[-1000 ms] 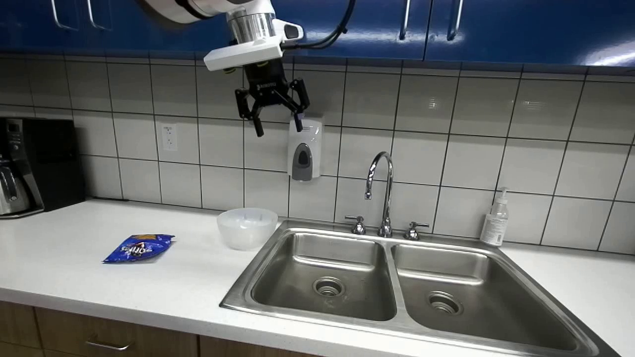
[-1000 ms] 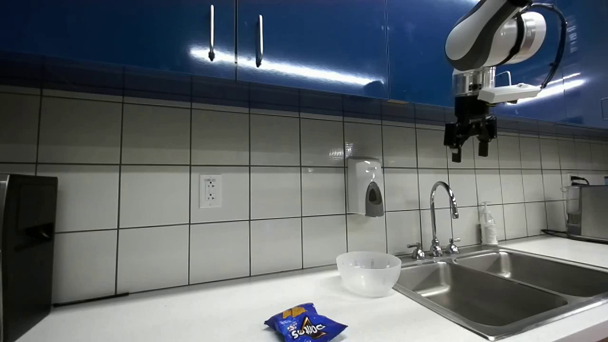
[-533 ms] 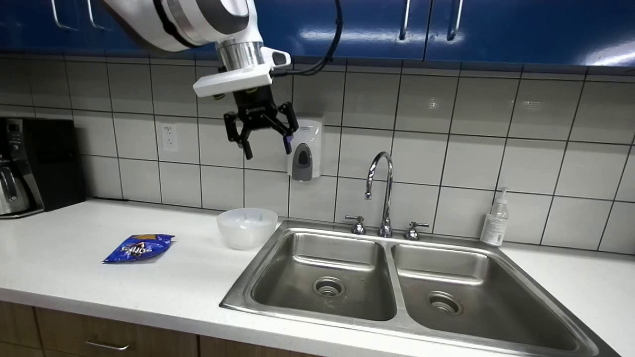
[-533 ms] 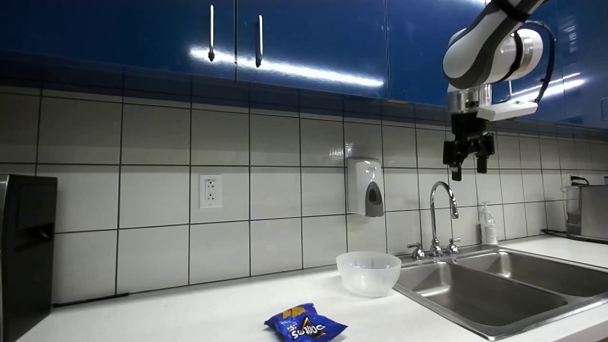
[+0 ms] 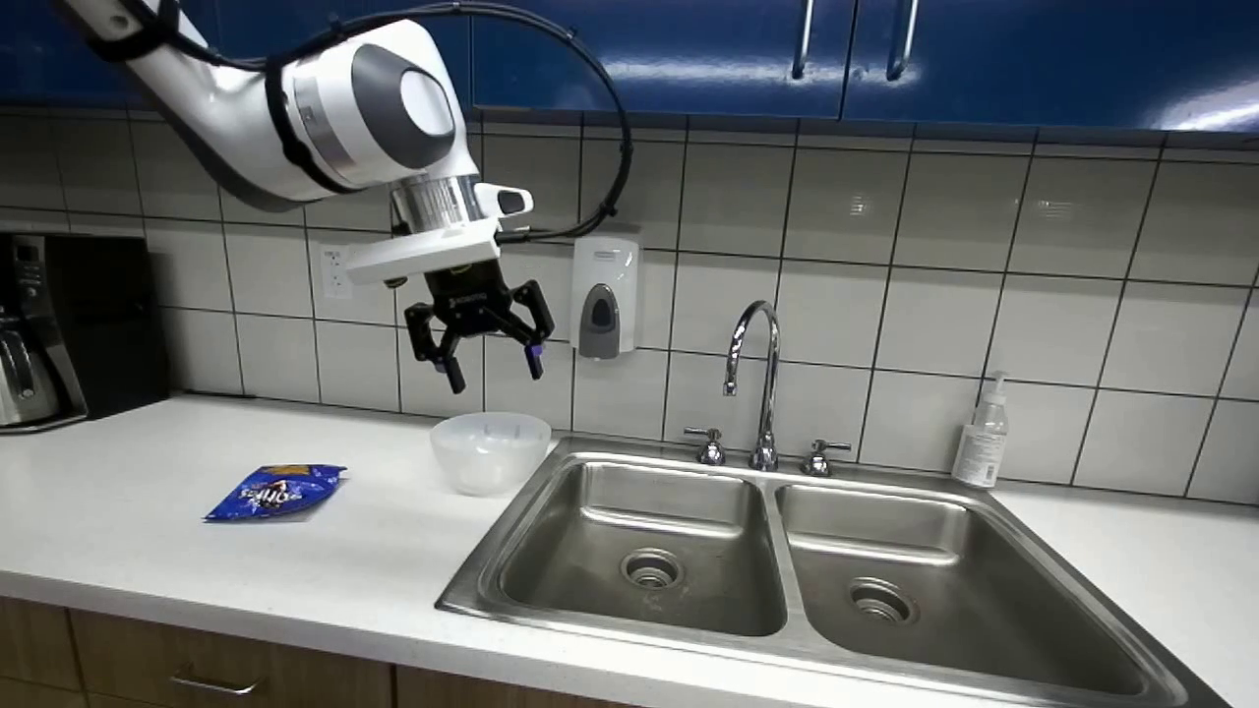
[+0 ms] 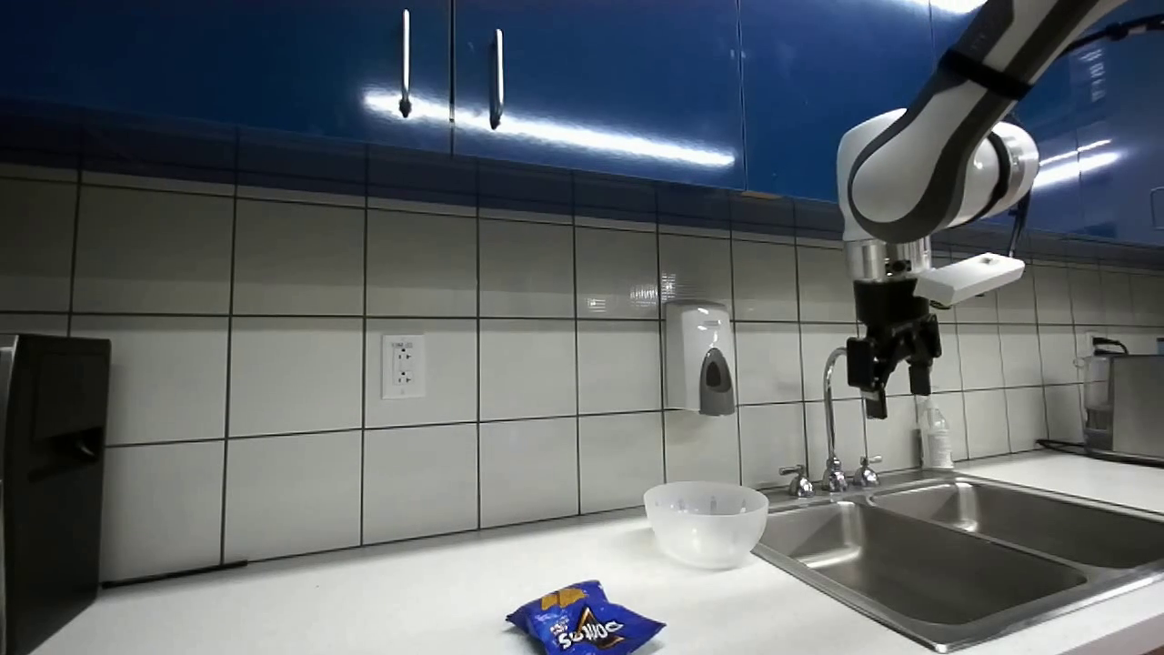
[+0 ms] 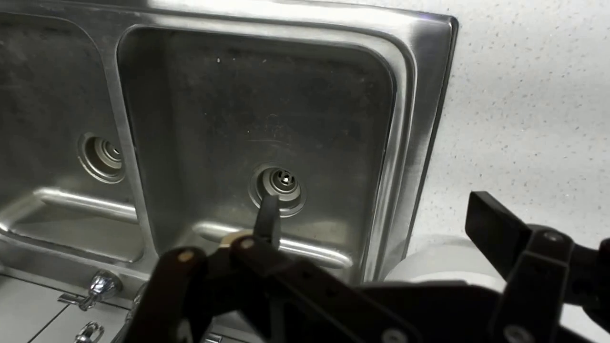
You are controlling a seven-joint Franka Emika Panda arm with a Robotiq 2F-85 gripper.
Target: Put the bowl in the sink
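White tiles (image 5: 944,324) back the pale counter (image 5: 384,560), blue cabinets (image 5: 1062,59) hang over it, and a steel sink (image 5: 790,560) is let into its top. Over the last second I have come well down: my gripper (image 5: 495,374) is now much nearer the level of the bowl (image 5: 490,457). My jaws are spread wide, with nothing between them. The bowl itself has not stirred. It stands upright on the counter just beside the sink's rim; whether the two touch I cannot tell. In an exterior view the bowl (image 5: 490,457) is at the sink's 10 o'clock and at my 6; but in an exterior view the bowl (image 6: 706,528) falls at my 8 o'clock, and in the wrist view it shows around 4, partly hidden by my own body. So the drop puts me closer, I judge, without lining me up: going straight down would likely land me on the sink. I should slide toward the bowl first. Grasp, lift and carry all remain.
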